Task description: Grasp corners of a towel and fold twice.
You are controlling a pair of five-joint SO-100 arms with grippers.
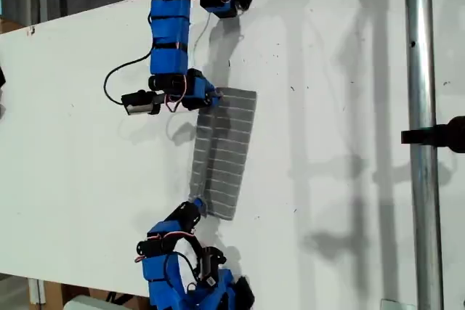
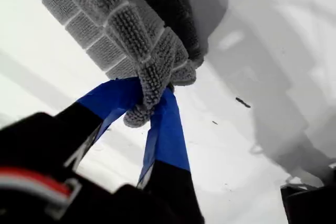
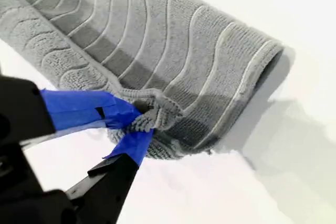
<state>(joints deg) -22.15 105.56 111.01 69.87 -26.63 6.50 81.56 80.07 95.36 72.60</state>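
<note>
The grey, white-striped terry towel (image 1: 225, 152) is being held doubled over on the white bench (image 1: 73, 143), between the two arms. A bunched corner is being pinched tight in my first gripper (image 2: 148, 94) and another in my second gripper (image 3: 137, 120), fingers closed on cloth, apparently so both edges travel together through the fold.

My first gripper (image 2: 149, 100) has its blue-taped jaws clamped on a corner (image 2: 139, 116) of the towel (image 2: 105, 19), with cloth bunched between the tips. My second gripper (image 3: 137, 124) pinches tight on cloth too, jaws nearly meeting. In the exterior view one arm (image 1: 169, 27) reaches in from the worktop (image 1: 73, 143) edge at that view's top, wrist bent toward its right. The other arm (image 1: 171, 252) comes up from the bottom edge, angled the same way. Which arm is my first I cannot tell for sure.
</note>
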